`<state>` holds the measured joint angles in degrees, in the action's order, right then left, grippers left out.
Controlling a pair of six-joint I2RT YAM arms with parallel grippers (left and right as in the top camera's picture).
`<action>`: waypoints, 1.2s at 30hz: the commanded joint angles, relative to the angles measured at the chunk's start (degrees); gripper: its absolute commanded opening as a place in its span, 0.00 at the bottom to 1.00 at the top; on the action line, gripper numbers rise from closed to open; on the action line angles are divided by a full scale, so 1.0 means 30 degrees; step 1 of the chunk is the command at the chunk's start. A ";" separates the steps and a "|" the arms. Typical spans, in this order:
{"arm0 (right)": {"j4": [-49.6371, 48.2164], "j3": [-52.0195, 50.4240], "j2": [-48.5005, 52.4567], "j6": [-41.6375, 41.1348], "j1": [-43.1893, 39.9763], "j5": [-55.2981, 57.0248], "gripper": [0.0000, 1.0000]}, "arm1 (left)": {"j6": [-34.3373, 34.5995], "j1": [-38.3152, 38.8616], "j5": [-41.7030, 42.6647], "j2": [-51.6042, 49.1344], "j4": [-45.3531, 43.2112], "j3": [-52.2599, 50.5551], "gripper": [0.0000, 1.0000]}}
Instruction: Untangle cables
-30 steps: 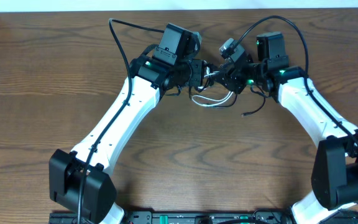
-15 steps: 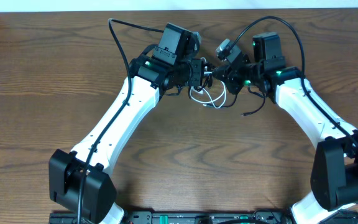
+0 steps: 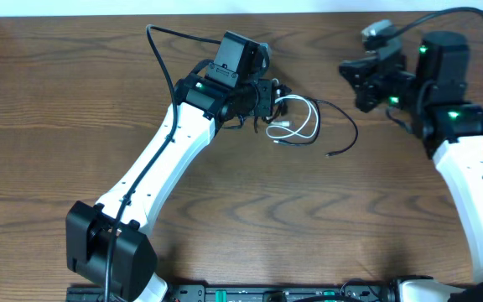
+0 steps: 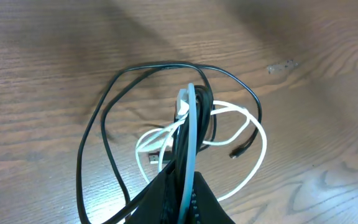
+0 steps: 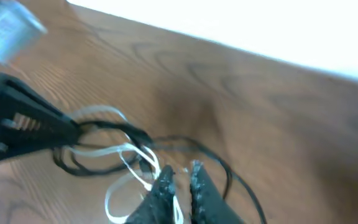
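I'm at the pulling-apart step, and it isn't far along. The cables (image 3: 296,124) hang in one small knot above the table (image 3: 57,101), just in front of my left gripper (image 3: 268,99). That gripper is clamped on the bundle where the strands cross. My right gripper (image 3: 360,82) hangs well apart from them, up and to the right. Its fingers are drawn nearly together, on nothing that I can make out.

Next, I judge, the right must open, come down to the knot and take one strand only. The black cable (image 4: 160,63) looks best, since its loose end (image 3: 330,153) trails free on the right. Then it should draw that strand away while the left holds.

The overhead shows how far apart my two arms are, but squeezes the knot into a scribble. The left wrist view opens it out — the black cable in wide loops round the white cable (image 4: 263,146), a white plug at my fingertips. The right wrist view is blurred; it gives the narrow gap between its fingers and, beyond them, the knot in my left gripper.
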<state>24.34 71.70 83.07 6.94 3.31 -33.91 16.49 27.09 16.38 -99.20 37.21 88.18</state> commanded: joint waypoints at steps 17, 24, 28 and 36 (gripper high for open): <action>-0.0903 0.0058 0.3912 -1.0899 0.4393 0.1982 0.43 | 0.3796 -0.0044 0.1880 -0.0051 -0.1013 -0.0109 0.08; -0.0838 0.0058 0.4466 -1.3245 0.4554 0.3956 0.43 | 0.5457 -0.0044 0.1872 -0.0051 -0.1013 -0.0109 0.07; -0.0758 0.0058 0.4532 -1.3457 0.4554 0.5260 0.42 | 0.5617 -0.0036 0.1880 -0.0051 -0.1013 -0.0109 0.08; -0.1727 0.0058 0.5676 -1.4032 0.4554 0.5450 0.35 | 0.5610 -0.0036 0.1887 -0.0051 -0.1013 -0.0109 0.08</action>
<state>20.53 71.66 98.08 -32.99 16.75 -18.35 32.97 27.11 21.15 -99.20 34.41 88.09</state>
